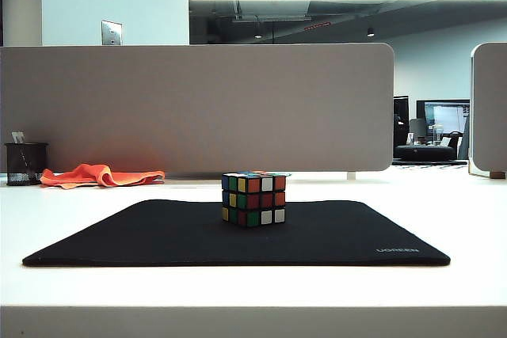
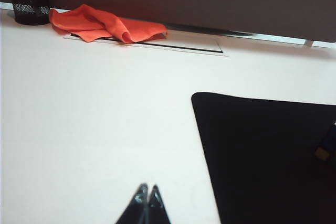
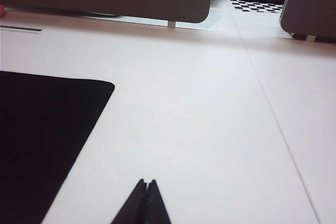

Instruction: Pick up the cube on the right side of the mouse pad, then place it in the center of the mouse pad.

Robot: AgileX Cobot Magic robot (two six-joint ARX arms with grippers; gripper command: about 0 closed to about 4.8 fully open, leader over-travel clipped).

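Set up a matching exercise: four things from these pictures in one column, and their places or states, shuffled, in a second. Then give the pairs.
Column one:
1. multicoloured puzzle cube
2. crumpled orange cloth
3. black mesh pen cup
4. left gripper and right gripper

Column two:
A. shut, over bare white table
B. far left, by the grey divider
C. on the flat black fabric mouse pad, near its centre
D. lying beside the pen cup

Pairs: 1-C, 2-D, 3-B, 4-A
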